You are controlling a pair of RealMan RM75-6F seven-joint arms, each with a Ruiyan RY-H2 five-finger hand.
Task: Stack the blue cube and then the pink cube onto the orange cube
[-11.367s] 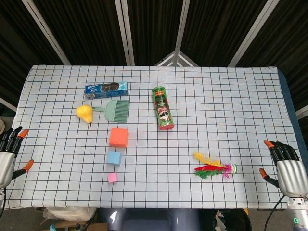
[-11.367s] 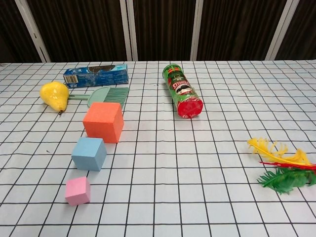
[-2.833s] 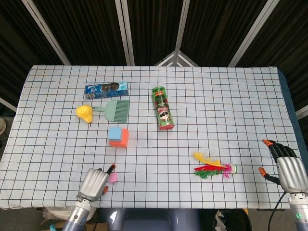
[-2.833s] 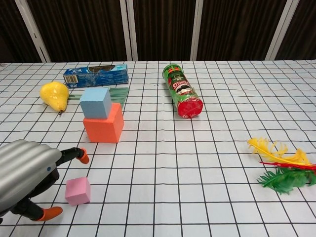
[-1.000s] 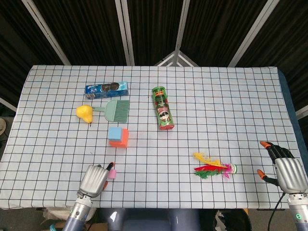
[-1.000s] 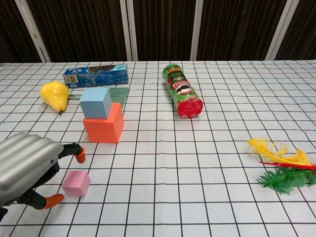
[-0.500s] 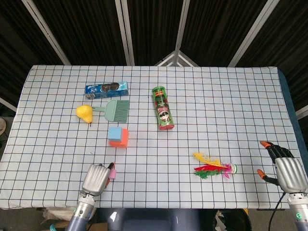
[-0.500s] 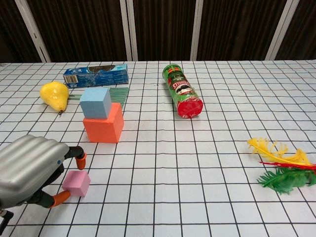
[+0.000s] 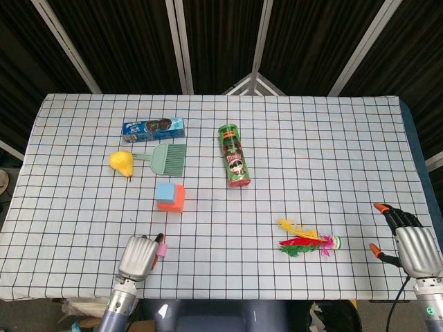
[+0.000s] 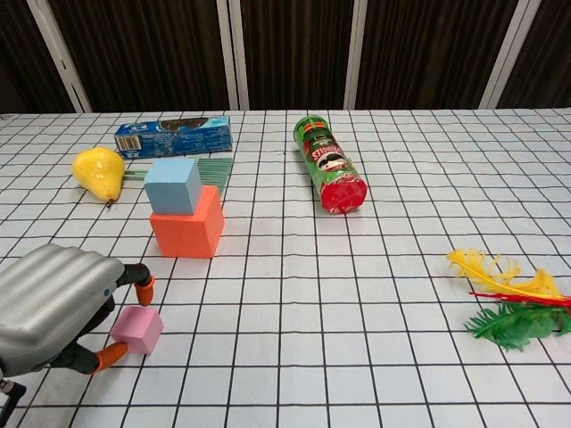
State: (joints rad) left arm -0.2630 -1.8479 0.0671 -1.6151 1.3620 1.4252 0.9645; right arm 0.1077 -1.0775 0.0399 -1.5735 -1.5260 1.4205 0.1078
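Nearest edge: left hand (image 10: 55,308) was closed around the pink cube (image 10: 136,329), orange-tipped fingers (image 10: 144,286) pinching its sides — cube seemingly on the table (image 10: 357,294), lift not confirmed. Right hand (image 9: 414,245) sat at the near right corner, fingers apart, holding nothing. Farther in: blue cube (image 10: 172,185) already seated on the orange cube (image 10: 186,223), offset toward its left. Judged step — second stacking, pink onto blue. Next move calls for a clean lift, carry back over the stack, gentle centred release; the blue top is small, so a nudge could topple it.
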